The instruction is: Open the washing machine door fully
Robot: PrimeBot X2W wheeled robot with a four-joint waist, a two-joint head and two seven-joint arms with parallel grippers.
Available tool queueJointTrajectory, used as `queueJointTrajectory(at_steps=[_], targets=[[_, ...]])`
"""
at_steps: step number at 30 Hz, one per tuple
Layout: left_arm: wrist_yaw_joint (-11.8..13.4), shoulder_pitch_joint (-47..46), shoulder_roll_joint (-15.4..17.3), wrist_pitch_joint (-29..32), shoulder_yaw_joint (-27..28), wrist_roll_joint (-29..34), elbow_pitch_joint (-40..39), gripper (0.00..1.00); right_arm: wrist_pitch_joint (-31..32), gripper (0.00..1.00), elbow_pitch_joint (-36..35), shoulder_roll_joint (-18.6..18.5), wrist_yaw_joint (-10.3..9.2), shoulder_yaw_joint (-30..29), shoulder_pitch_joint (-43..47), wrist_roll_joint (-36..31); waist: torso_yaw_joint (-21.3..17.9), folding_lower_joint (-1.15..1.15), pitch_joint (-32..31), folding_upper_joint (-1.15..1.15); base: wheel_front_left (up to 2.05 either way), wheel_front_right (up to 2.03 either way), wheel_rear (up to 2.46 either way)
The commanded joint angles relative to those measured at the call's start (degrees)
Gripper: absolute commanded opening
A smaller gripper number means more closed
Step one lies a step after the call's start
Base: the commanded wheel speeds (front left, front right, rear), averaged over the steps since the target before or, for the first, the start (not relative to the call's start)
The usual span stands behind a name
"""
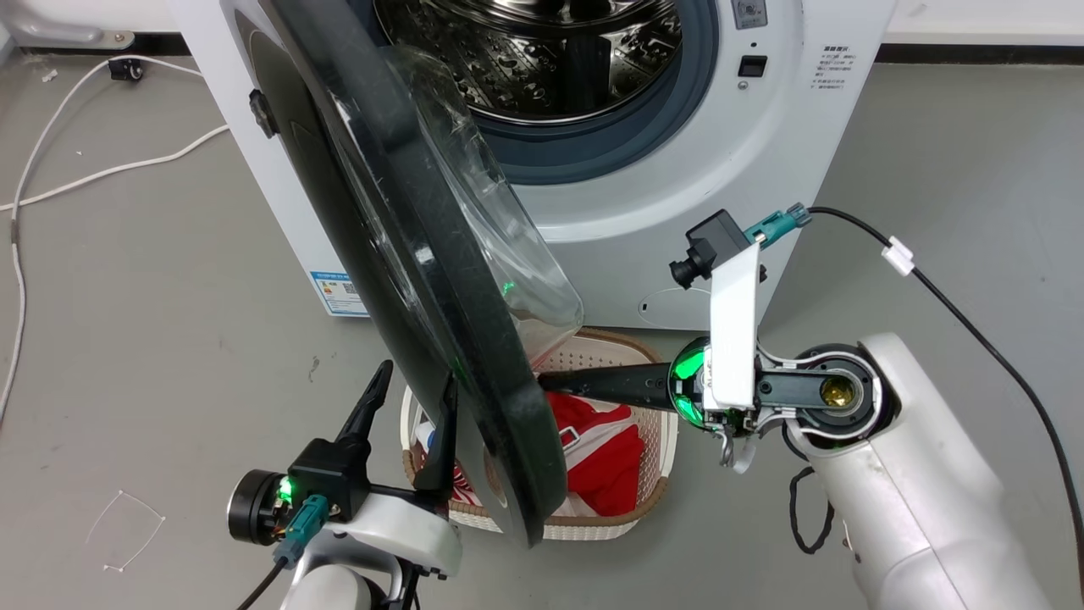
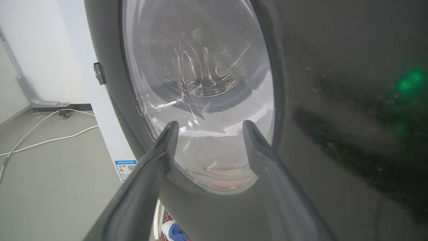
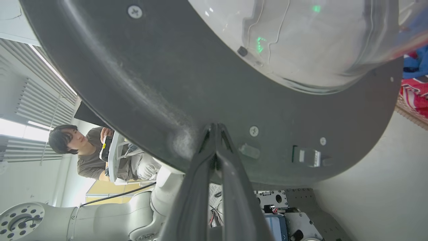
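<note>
Right now the washing machine (image 1: 677,212) sits at the top of my head view. I judge I'm midway through the swing. Its steel drum (image 1: 542,59) is exposed, and the part I can see holds no laundry. The washing machine door (image 1: 474,356) stands well off the front, edge-on to me and hinged on my left. It looks roughly half open, not fully.

Under the door's free edge sits a white laundry basket (image 1: 593,529). It holds a red garment (image 1: 605,462) and a small blue-and-white item (image 2: 174,231).

My right gripper (image 3: 215,129) has its fingers pressed together on nothing, with the tips against the inner face of the black rim. My left gripper (image 2: 210,124) is spread wide and empty. It faces the door's outer side with the glass framed between its fingers. I cannot tell whether it touches.

As I read it, the next move is for the right gripper to open and pull back to the right, away from the door. The left arm should stay by the door and close its fingers.
</note>
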Motion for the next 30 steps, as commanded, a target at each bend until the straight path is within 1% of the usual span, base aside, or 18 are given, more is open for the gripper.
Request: queueJointTrajectory(at_steps=[1, 3, 9, 15, 18, 19, 20, 21, 22, 24, 28, 30], targets=[[0.2, 0.5, -0.1, -0.2, -0.1, -0.3, 0.1, 1.00, -1.4, 0.00, -0.5, 0.4, 0.14, 0.5, 1.1, 0.8, 0.0, 0.01, -0.1, 0.00, 0.00, 0.00, 0.00], [0.2, 0.7, -0.1, -0.2, -0.1, -0.2, 0.1, 1.00, -4.0, 0.00, -1.3, 0.3, 0.14, 0.5, 1.6, 0.6, 0.0, 0.01, -0.3, 0.00, 0.00, 0.00, 0.00], [0.2, 1.3, -0.1, -0.2, 0.1, -0.4, 0.2, 1.00, -18.1, 0.00, -6.6, -0.3, 0.15, -2.5, 5.6, -3.4, -0.5, 0.01, -1.1, 0.00, 0.00, 0.00, 0.00], [0.0, 2.3, -0.1, -0.2, 0.5, -0.1, 0.5, 1.00, -31.8, 0.00, -12.6, -1.5, 0.15, -8.4, 13.5, -4.1, -1.3, 0.01, -1.9, 0.00, 0.00, 0.00, 0.00], [-0.2, 2.9, -0.1, -0.2, 1.0, 0.2, 0.8, 1.00, -38.3, 0.00, -15.1, -2.2, 0.15, -11.4, 18.3, -5.5, -1.6, 0.01, -2.5, 0.00, 0.00, 0.00, 0.00], [-0.3, 3.2, -0.1, -0.2, 1.1, 0.2, 0.9, 1.00, -40.2, 0.05, -15.8, -2.1, 0.15, -12.2, 19.9, -5.8, -1.8, 0.01, -2.7, 0.00, 0.00, 0.00, 0.00], [-0.4, 3.4, -0.1, -0.2, 1.2, 0.3, 1.0, 1.00, -42.4, 0.34, -16.5, -2.0, 0.15, -13.3, 21.6, -5.9, -1.8, 0.01, -2.9, 0.00, 0.00, 0.00, 0.00], [-0.5, 3.6, -0.1, -0.2, 1.4, 0.4, 1.1, 1.00, -44.2, 0.75, -17.3, -1.9, 0.15, -14.1, 23.1, -6.4, -1.9, 0.01, -3.1, 0.00, 0.00, 0.00, 0.00], [-0.6, 3.7, -0.1, -0.2, 1.5, 0.5, 1.1, 1.00, -46.2, 1.00, -18.2, -2.0, 0.15, -14.7, 24.7, -7.2, -1.9, 0.01, -3.3, 0.00, 0.00, 0.00, 0.00], [-0.7, 4.1, -0.1, -0.2, 1.8, 0.5, 1.3, 1.00, -50.5, 1.00, -18.8, -1.8, 0.15, -16.4, 28.2, -8.7, -2.1, 0.01, -3.7, 0.00, 0.00, 0.00, 0.00], [-0.9, 5.0, -0.1, -0.2, 1.9, 0.6, 1.7, 1.00, -57.7, 1.00, -19.6, -1.4, 0.15, -18.5, 33.1, -14.0, -2.2, 0.01, -4.5, 0.00, 0.00, 0.00, 0.00], [-1.0, 5.0, -0.1, -0.2, 2.0, 0.6, 1.7, 1.00, -60.8, 1.00, -19.9, -1.7, 0.15, -19.5, 34.5, -18.4, -2.3, 0.01, -4.5, 0.00, 0.00, 0.00, 0.00]])
